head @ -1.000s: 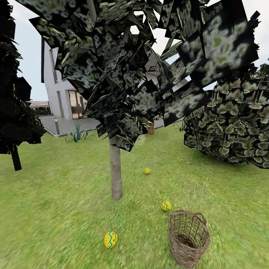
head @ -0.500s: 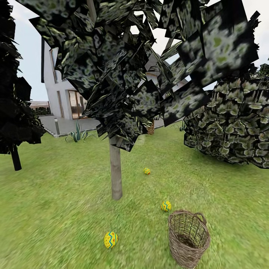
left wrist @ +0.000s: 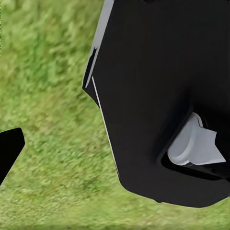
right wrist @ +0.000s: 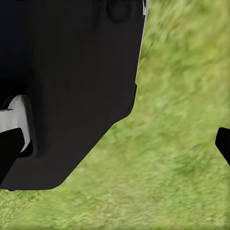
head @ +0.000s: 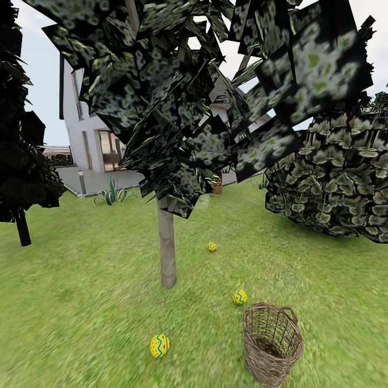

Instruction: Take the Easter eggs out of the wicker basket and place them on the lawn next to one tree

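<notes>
Three yellow Easter eggs with blue zigzags lie on the lawn (head: 81, 302) around one tree's pale trunk (head: 167, 242). One egg (head: 159, 345) is in front of the trunk, a second (head: 239, 297) is to its right, and a third (head: 212, 247) is farther back. The wicker basket (head: 271, 342) stands upright just right of the second egg, and the part of its inside that shows holds no egg. In the wrist views, my left gripper (left wrist: 115, 153) and right gripper (right wrist: 115, 153) hang open over bare grass, with dark fingertips (right wrist: 9, 148) at the frame edges.
A large round bush (head: 334, 183) fills the right side. A dark tree (head: 21, 226) stands at the left. Behind are a white house (head: 91, 140), a grey patio (head: 91, 180) and a spiky plant (head: 111, 195). My black body (left wrist: 163, 96) looms beside both grippers.
</notes>
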{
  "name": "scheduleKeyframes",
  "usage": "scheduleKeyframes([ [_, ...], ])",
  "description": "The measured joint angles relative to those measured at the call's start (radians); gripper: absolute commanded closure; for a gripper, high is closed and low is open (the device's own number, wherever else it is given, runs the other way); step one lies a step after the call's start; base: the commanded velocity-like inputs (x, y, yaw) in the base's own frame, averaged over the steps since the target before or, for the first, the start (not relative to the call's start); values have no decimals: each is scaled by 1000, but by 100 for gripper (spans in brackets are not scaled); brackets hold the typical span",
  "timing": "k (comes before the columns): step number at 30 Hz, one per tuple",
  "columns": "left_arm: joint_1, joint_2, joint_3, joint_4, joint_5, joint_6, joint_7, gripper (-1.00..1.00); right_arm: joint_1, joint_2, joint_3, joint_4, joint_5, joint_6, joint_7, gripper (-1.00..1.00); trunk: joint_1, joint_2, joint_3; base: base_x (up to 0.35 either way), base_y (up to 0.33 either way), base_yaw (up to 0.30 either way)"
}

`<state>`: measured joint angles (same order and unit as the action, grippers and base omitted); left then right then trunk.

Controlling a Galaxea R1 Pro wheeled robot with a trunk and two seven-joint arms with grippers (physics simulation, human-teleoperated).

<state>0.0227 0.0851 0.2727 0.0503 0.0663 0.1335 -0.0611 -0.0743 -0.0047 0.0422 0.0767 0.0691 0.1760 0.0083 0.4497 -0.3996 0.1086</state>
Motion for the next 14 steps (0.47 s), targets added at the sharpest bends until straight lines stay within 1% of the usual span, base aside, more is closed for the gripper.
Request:
scheduleKeyframes([
  [14, 0, -1, 0, 0, 0, 0, 0, -100, 0, 0, 0, 0, 0, 0, 0, -100, 0, 0, 0, 0, 0, 0],
])
